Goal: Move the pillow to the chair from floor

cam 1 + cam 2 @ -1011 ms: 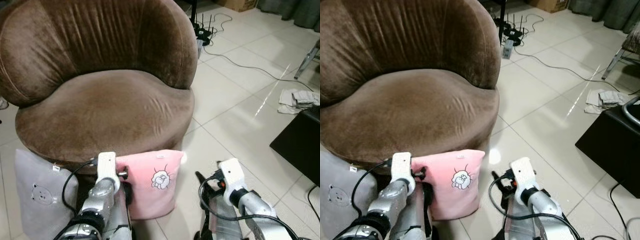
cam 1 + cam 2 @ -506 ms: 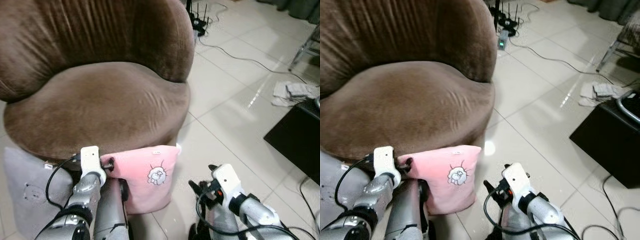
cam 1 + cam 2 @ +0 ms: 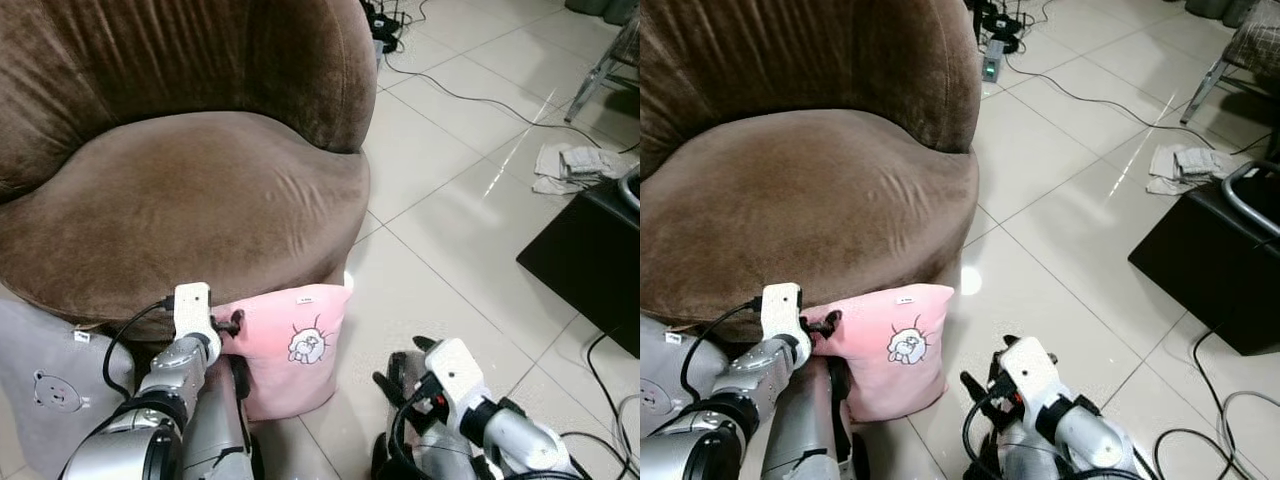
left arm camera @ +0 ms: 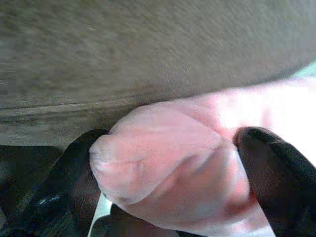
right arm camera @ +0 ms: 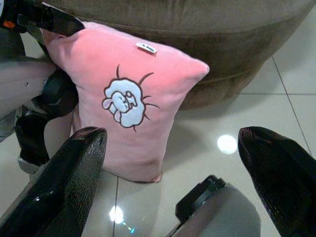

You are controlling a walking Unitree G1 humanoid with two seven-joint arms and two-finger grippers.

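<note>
Left claw point(image 3: 232, 325) pinching the pink pillow point(image 3: 293, 350) by one corner, at 6 o'clock below the chair point(image 3: 190, 200); the corner may slip free. Right claw point(image 5: 173, 163) spread, empty.

Chair point(image 3: 190, 200): ahead of robot, on the floor point(image 3: 450, 240).
Pillow point(image 3: 290, 350): upright against chair's front base, lower edge at the floor.
Second pillow point(image 3: 45, 380): left of it, also against chair base.
Left claw point(image 4: 168, 163): closed on pillow's upper left corner, just under seat edge.
Right claw point(image 5: 173, 163): spread apart, right of pillow, not touching.
Box point(image 3: 590, 260): far right.
Cloth point(image 3: 570, 165): behind box.
Cables point(image 3: 450, 90): behind chair's right side.
</note>
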